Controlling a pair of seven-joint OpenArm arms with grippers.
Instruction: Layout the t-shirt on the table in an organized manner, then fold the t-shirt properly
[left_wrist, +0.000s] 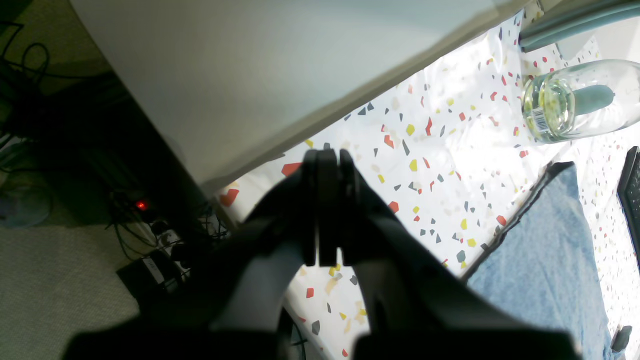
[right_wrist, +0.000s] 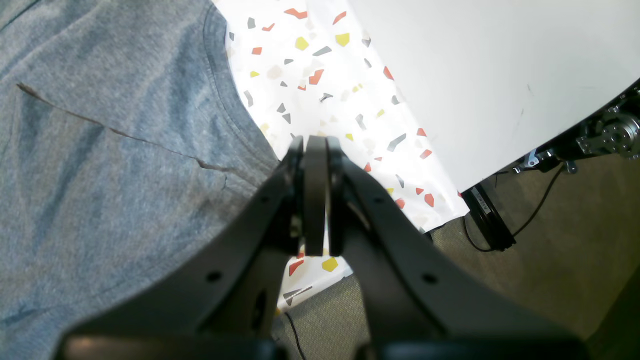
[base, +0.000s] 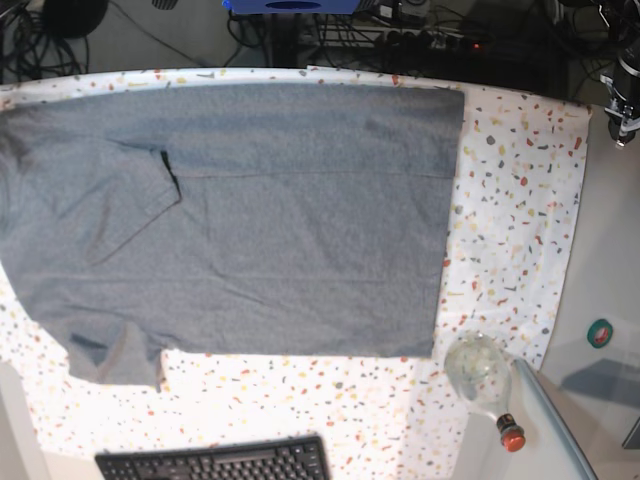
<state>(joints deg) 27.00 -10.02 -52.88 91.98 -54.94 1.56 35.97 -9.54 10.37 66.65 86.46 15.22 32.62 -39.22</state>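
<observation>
The grey t-shirt (base: 280, 220) lies spread across the flecked table (base: 510, 200), one sleeve folded in at the left and a band folded over along the far edge. In the right wrist view my right gripper (right_wrist: 315, 142) is shut with nothing in it. It sits over bare table (right_wrist: 310, 65), just right of a hemmed edge of the t-shirt (right_wrist: 100, 150). In the left wrist view my left gripper (left_wrist: 327, 155) is shut and empty above the table (left_wrist: 450, 150) near its edge. The t-shirt (left_wrist: 540, 260) lies well to its right. Neither gripper shows in the base view.
A clear glass bottle (base: 480, 375) with a red cap lies at the table's near right corner, also seen as the bottle (left_wrist: 575, 100). A black keyboard (base: 210, 460) sits at the near edge. A plain pale surface (right_wrist: 500, 75) borders the table. Cables lie on the floor (left_wrist: 150, 240).
</observation>
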